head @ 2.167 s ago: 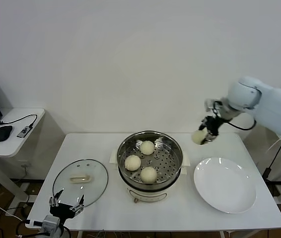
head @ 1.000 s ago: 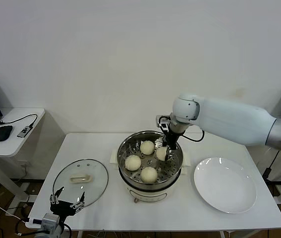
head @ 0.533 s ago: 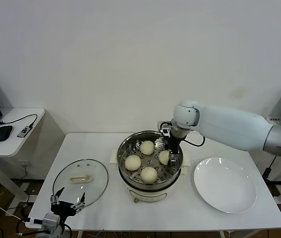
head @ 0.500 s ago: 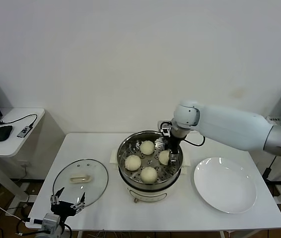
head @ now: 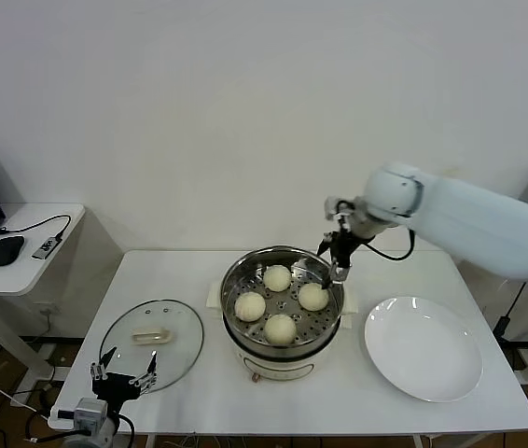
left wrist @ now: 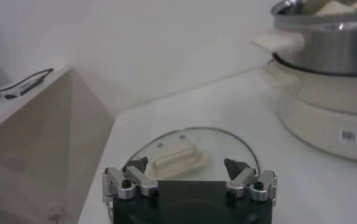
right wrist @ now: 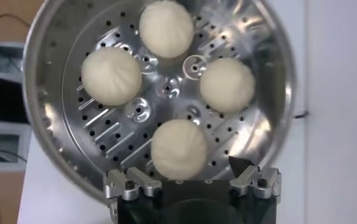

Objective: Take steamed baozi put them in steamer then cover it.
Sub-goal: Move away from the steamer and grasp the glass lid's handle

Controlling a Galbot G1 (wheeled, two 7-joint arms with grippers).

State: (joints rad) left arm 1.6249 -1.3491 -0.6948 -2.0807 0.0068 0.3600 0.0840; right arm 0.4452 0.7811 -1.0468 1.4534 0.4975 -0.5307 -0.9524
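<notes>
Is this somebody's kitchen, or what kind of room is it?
Probably a lab or test room, not a kitchen: a bare white wall, a plain white table, and a side desk with a black computer mouse.

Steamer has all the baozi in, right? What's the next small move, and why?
Probably reach the open left gripper toward the glass lid beside it. Four baozi sit in the steamer, the plate is bare, and the open right gripper holds nothing.

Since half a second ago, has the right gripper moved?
Yes. The right gripper has moved out from inside the steamer to above its far right rim, leaving the fourth baozi inside.
</notes>
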